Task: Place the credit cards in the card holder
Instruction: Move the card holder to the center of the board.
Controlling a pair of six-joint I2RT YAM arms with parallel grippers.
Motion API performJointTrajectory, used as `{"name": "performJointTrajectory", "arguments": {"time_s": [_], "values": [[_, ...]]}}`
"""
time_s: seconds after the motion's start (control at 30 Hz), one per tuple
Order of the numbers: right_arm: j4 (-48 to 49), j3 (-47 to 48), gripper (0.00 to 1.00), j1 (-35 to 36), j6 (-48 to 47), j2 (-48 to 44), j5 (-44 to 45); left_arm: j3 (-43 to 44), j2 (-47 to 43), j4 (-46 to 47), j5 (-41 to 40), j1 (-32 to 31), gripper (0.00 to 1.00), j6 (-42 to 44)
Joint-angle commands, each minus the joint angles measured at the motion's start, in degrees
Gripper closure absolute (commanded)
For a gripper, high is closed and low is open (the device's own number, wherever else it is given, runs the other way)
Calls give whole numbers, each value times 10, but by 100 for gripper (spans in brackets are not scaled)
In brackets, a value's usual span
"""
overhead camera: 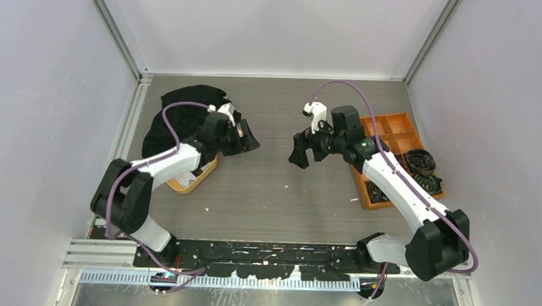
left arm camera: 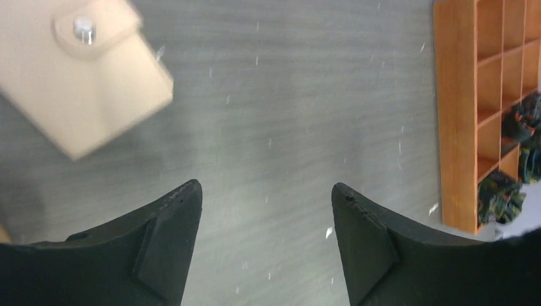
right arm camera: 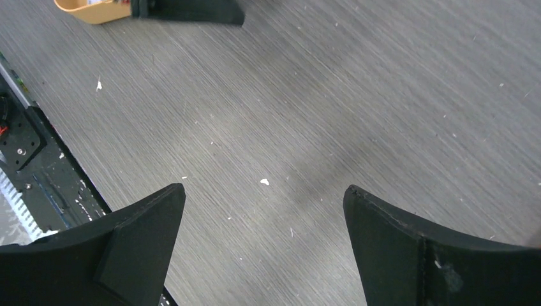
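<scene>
Two robot arms reach over a grey wood-grain table (overhead camera: 267, 194) walled in by pale panels. The left arm (overhead camera: 166, 166) stretches from the near left toward the centre, and the right arm (overhead camera: 396, 184) angles in from the near right toward the centre. A crumpled black cloth (overhead camera: 181, 105) lies at the far left, partly under the left arm's wrist. An orange compartmented box (overhead camera: 391, 130) sits along the right side, with dark bundles (overhead camera: 421, 161) in its nearer sections. An orange oval tray (overhead camera: 196, 179) sits near left, half hidden beneath the left forearm.

The card holder (left arm camera: 83, 83), beige with a metal snap on its tab, shows only in the left wrist view. It is blurred, up and to the left of the fingers, and well clear of them. Whether it rests flat on the table cannot be told, and it is hidden in the overhead view.

The left gripper (left arm camera: 266, 186) has its jaws spread wide. Only bare tabletop lies between them, and they touch nothing. The right gripper (right arm camera: 264, 189) is spread just as fully at the middle of the table, also over bare surface and holding nothing. The credit cards cannot be made out in any view. Small white flecks (right arm camera: 263, 182) dot the table.
</scene>
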Motion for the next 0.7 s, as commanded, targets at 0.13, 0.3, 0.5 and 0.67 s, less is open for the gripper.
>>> {"name": "performJointTrajectory", "arguments": {"time_s": [0.13,0.3,0.5,0.67], "values": [[-19,38,1,-18,11,29,-32,196,152,-125,-59,53,35,2],[-16,37,0,-18,11,30,-30,255,186,-185,-119,77,29,2],[-15,36,0,-18,9,36,-28,305,226,-278,-184,83,26,-42],[-18,36,0,-18,8,40,-30,297,250,-262,-151,96,32,-93]]}}
